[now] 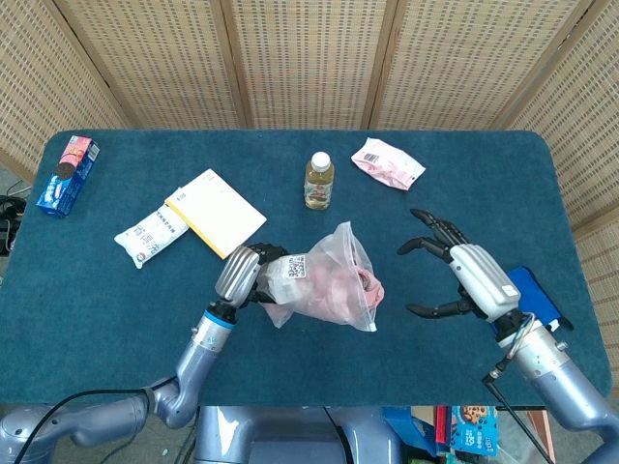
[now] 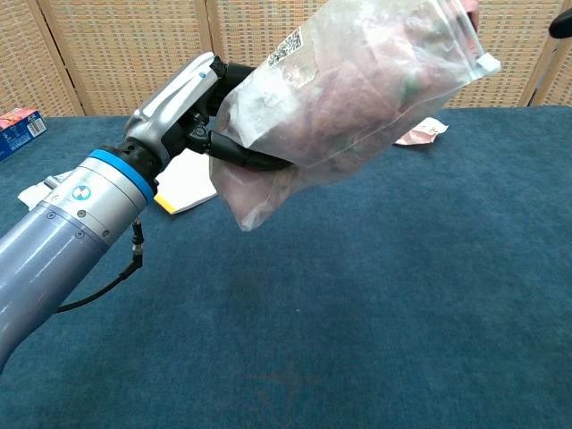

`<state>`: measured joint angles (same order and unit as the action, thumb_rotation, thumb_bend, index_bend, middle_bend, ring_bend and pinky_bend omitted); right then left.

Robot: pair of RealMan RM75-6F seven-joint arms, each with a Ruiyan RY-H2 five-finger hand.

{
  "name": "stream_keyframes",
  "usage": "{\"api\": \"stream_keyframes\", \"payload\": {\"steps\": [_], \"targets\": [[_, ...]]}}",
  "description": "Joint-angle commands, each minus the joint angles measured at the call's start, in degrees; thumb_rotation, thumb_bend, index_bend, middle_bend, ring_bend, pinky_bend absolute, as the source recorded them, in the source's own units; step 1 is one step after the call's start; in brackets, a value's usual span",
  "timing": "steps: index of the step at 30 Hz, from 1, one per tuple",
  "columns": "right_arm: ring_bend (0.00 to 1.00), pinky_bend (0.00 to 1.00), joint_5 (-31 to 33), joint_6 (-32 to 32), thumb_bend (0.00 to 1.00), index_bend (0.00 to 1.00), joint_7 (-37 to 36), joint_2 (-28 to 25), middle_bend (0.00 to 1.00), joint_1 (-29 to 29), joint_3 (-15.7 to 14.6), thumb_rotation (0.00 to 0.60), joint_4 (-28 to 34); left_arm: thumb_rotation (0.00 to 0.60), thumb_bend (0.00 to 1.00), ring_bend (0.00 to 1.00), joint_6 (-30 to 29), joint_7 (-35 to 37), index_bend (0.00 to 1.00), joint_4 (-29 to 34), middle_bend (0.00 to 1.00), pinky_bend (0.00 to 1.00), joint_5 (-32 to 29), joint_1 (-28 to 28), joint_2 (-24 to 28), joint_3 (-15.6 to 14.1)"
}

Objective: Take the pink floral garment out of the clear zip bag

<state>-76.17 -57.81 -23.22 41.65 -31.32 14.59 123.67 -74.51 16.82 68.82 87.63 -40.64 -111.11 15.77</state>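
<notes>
My left hand [image 1: 247, 275] [image 2: 192, 107] grips the closed end of the clear zip bag [image 1: 324, 280] [image 2: 344, 94] and holds it above the table, its mouth pointing right. The pink floral garment [image 1: 338, 283] [image 2: 357, 80] is bunched inside the bag, and a bit of it peeks out at the mouth [image 1: 372, 288]. My right hand [image 1: 462, 274] hovers open just right of the bag's mouth, fingers spread toward it and apart from it. In the chest view only a dark fingertip shows at the top right edge.
A drink bottle [image 1: 319, 181] stands at the back centre, a pink packet [image 1: 387, 162] to its right. A yellow-edged booklet [image 1: 215, 210] and white pouch [image 1: 150, 233] lie left. A biscuit box [image 1: 68, 174] sits far left, a blue cloth [image 1: 538, 302] under my right arm.
</notes>
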Motion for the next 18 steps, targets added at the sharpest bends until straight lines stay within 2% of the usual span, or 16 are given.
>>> {"api": "stream_keyframes", "payload": {"steps": [1, 8, 18], "targets": [[0.0, 0.0, 2.67, 1.55, 0.19, 0.31, 3.28, 1.41, 0.0, -2.01, 1.05, 0.6, 1.28, 0.6, 0.09, 0.6, 0.3, 0.22, 0.65, -0.4, 0.66, 0.54, -0.5, -0.5, -0.44, 0.3], [0.0, 0.0, 7.06, 4.37, 0.19, 0.31, 7.86, 2.46, 0.0, -4.96, 1.87, 0.6, 3.69, 0.6, 0.09, 0.6, 1.51, -0.79, 0.65, -0.79, 0.66, 0.54, -1.89, -1.83, -1.25, 0.89], [0.0, 0.0, 10.56, 6.72, 0.19, 0.31, 9.36, 4.86, 0.0, -7.57, 2.5, 0.6, 3.69, 0.6, 0.09, 0.6, 2.01, -0.97, 0.65, -1.31, 0.66, 0.54, -2.85, -2.77, -2.26, 0.8]]}}
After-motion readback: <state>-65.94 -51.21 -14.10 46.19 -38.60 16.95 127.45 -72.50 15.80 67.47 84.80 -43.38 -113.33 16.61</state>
